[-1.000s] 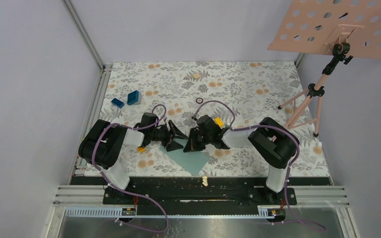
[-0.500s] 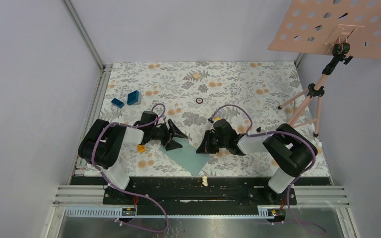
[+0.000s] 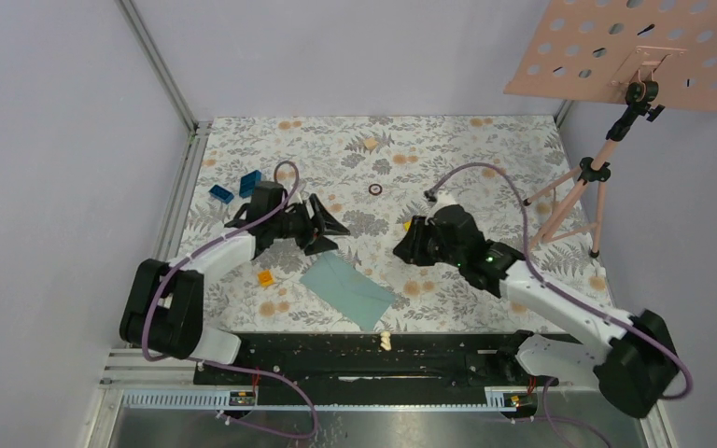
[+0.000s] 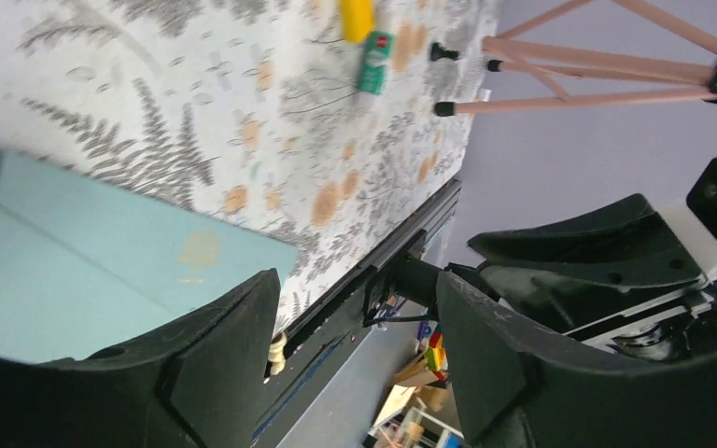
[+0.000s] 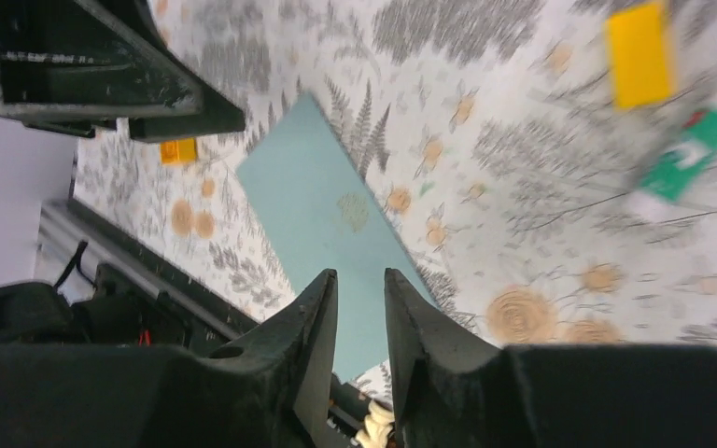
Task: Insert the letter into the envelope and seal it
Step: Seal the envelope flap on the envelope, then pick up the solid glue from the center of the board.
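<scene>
The teal envelope (image 3: 347, 287) lies flat on the floral mat near the front edge, with a small tan mark on its face (image 5: 352, 211). It also fills the lower left of the left wrist view (image 4: 103, 271). The letter is out of view. My left gripper (image 3: 332, 225) hovers behind and left of the envelope, open wide with nothing between its fingers (image 4: 357, 280). My right gripper (image 3: 401, 250) hangs to the envelope's right, its jaws a narrow gap apart and empty (image 5: 359, 275). Neither gripper touches the envelope.
Two blue blocks (image 3: 250, 182) (image 3: 221, 193) sit at the back left, and a small orange block (image 3: 265, 277) lies left of the envelope. A dark ring (image 3: 375, 189) lies mid-mat. A pink tripod (image 3: 586, 182) with a perforated board (image 3: 644, 51) stands at the right.
Both arms have pulled away from the envelope, the left back, the right out to the right. The right gripper has gone from shut to slightly open. The envelope now lies uncovered.
</scene>
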You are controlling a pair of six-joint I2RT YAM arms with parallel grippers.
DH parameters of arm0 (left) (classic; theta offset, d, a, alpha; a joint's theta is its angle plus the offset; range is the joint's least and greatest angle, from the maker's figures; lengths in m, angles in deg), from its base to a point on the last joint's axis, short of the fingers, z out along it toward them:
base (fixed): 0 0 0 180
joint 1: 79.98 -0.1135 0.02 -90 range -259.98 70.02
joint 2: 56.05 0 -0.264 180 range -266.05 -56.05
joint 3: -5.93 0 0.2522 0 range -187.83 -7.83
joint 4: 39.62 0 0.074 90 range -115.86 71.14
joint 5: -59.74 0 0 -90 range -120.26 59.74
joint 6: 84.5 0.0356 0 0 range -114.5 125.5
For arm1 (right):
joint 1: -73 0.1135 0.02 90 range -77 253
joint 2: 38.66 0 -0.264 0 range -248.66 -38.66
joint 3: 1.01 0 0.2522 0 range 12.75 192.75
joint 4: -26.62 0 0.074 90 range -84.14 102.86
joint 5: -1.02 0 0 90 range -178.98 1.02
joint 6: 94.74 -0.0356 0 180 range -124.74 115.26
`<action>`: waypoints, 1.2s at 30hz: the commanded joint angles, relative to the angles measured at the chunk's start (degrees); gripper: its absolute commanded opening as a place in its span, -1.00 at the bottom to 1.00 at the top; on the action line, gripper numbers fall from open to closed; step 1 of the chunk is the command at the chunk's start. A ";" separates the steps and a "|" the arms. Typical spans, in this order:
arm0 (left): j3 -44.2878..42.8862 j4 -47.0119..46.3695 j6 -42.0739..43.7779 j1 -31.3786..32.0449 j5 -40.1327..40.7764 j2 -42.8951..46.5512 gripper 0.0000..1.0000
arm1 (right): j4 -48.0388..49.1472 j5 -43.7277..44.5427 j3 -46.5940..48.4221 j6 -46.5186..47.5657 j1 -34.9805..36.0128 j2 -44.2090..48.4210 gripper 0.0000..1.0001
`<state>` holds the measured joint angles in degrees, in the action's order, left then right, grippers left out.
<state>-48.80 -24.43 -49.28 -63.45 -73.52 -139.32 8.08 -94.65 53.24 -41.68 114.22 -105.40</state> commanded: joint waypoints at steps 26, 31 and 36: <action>-49.71 31.57 24.64 32.91 30.93 -25.81 0.34 | -50.33 37.48 1.52 -5.70 -6.58 40.53 0.28; -53.53 32.06 23.23 34.19 33.97 -30.50 0.30 | -50.43 38.07 1.52 -7.84 -6.58 43.61 0.28; -59.07 35.36 22.84 35.36 39.78 -36.65 0.26 | -49.89 37.32 0.83 -8.27 -6.63 43.72 0.27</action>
<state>-101.34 7.87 -26.66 -28.76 -40.98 -171.71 -41.77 -59.44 53.20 -48.05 107.96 -61.78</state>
